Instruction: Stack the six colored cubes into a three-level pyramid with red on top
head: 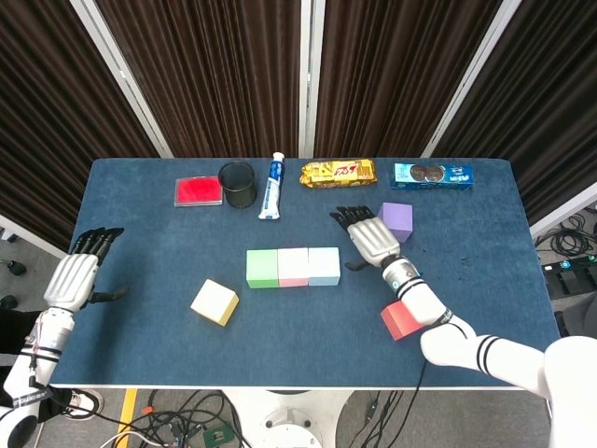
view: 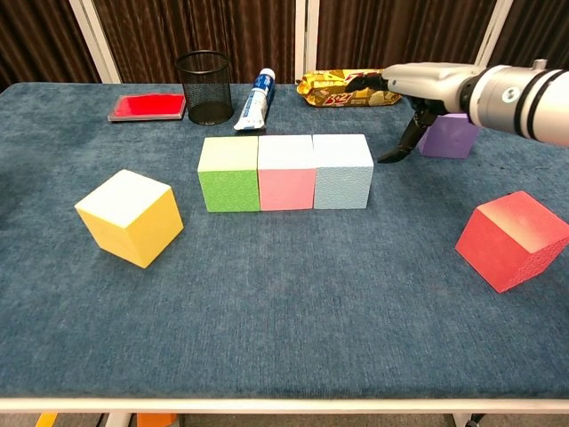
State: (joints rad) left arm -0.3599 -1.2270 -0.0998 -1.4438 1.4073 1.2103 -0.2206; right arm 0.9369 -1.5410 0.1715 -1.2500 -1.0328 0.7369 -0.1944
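Running left-right: three-cube row

A robot lab or test bay — staged, not lived in. Blue-carpeted table fenced by dark pleated curtains on white frame rails, loose cables tangled on the floor beneath — props laid out in a tidy row.
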